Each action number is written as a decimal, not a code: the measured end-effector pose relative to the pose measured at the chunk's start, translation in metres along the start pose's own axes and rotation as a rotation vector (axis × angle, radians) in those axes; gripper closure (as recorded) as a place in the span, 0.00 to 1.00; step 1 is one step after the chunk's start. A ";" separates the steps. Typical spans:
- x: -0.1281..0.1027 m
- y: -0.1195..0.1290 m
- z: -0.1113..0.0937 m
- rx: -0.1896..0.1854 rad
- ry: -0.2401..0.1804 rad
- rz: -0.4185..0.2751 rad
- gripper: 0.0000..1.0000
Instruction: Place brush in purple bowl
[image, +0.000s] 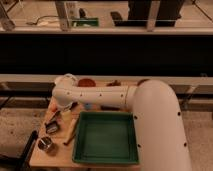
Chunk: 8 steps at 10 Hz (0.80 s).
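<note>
My gripper hangs from the white arm over the left part of the wooden table. A dark squarish thing sits at its tip, and I cannot tell whether that is the brush. A dark shallow shape at the back of the table, mostly hidden behind the arm, looks like the purple bowl. It lies well to the right of the gripper and farther back.
A green tray fills the table's front right. An orange-red bowl stands at the back. A metal cup sits at the front left and a light wooden utensil lies beside the tray. My thick arm link covers the right side.
</note>
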 end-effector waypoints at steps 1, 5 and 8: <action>-0.001 -0.002 0.004 0.002 -0.006 0.013 0.20; -0.006 -0.012 0.021 -0.006 -0.032 0.034 0.20; 0.009 -0.012 0.047 -0.058 -0.079 0.078 0.20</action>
